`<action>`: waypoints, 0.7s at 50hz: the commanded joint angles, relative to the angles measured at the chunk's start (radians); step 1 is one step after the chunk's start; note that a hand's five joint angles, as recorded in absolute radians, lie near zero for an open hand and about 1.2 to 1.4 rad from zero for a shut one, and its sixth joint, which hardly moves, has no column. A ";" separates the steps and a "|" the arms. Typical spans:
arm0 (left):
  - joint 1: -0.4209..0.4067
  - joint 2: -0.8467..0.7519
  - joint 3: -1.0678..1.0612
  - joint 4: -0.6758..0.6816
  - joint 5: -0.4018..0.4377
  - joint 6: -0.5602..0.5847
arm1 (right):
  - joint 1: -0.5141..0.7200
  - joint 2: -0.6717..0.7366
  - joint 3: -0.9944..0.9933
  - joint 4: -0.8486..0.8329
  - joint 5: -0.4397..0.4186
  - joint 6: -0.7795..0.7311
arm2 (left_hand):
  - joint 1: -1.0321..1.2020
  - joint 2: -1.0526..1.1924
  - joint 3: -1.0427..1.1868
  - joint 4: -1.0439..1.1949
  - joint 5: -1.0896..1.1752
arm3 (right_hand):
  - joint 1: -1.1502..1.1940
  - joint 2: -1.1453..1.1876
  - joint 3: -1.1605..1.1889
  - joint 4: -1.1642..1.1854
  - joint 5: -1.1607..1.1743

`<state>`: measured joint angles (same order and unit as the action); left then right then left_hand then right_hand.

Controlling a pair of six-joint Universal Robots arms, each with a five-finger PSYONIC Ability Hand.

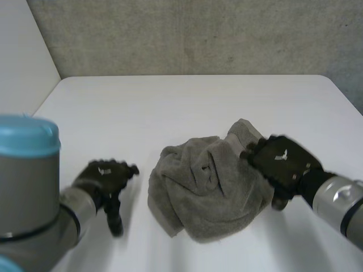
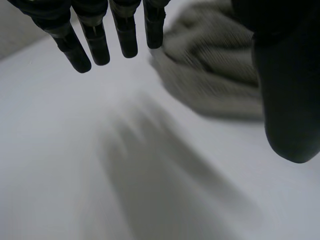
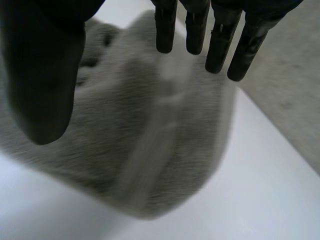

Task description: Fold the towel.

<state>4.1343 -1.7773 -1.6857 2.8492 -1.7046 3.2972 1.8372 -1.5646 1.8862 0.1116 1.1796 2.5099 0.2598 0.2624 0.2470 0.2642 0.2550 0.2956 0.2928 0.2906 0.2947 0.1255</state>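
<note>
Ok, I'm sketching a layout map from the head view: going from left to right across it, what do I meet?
In order: left arm → left hand → crumpled grey towel → right hand, at the towel's right edge → right arm.

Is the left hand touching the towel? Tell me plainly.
No, the left hand sits apart from the crumpled towel, with bare white table between them.

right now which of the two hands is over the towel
The right hand, fingers straight, is over the right side of the crumpled towel. The left hand, also open, is apart from the towel, over bare table beside it.
</note>
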 commanded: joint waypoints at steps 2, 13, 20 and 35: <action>-0.039 -0.024 -0.120 0.093 0.060 0.041 | -0.003 -0.061 0.103 0.008 -0.138 -0.025 | 0.021 0.019 0.034 0.017 -0.149 | 0.124 0.127 0.129 0.125 0.120; -0.091 -0.169 -0.028 0.127 0.083 0.035 | 0.016 0.032 0.110 0.016 -0.199 -0.031 | 0.015 0.013 0.028 0.011 -0.154 | 0.171 0.174 0.176 0.172 0.167; -0.106 -0.223 0.037 0.186 0.080 0.030 | 0.011 0.193 0.051 0.000 -0.193 -0.040 | 0.015 0.013 0.028 0.011 -0.154 | 0.109 0.112 0.114 0.110 0.105; -0.129 -0.355 0.192 0.220 0.066 0.028 | 0.000 0.279 0.013 -0.135 -0.066 -0.077 | 0.015 0.013 0.028 0.011 -0.154 | 0.106 0.109 0.111 0.107 0.102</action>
<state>4.0105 -2.0935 -1.5432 3.0704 -1.6312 3.3254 1.8377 -1.2940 1.9009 0.0474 1.0642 2.4325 0.2975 0.3015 0.3005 0.2653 0.3083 0.4274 0.4390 0.4366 0.4291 0.2337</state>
